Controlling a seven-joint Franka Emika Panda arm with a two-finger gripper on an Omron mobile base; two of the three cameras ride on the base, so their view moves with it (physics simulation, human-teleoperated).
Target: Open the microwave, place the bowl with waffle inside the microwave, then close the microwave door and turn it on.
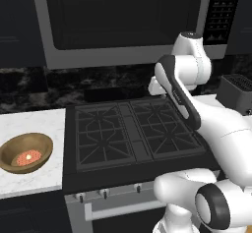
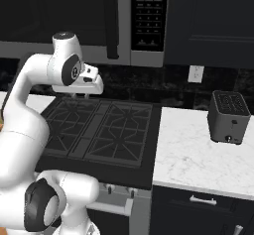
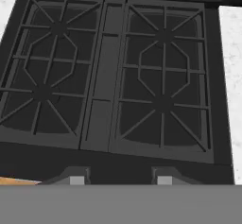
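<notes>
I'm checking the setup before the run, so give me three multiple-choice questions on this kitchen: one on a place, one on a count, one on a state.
1. Where is the bowl?
A. on the white counter left of the stove
B. inside the microwave
C. on a burner

2. How many waffles lie in the bowl?
A. none
B. one
C. three

3. The microwave door is:
A. wide open
B. missing
C. shut

Answers:
1 A, it sits on the marble counter beside the stove.
2 B, a single waffle shows inside.
3 C, the glass front lies flush with the microwave.
</notes>
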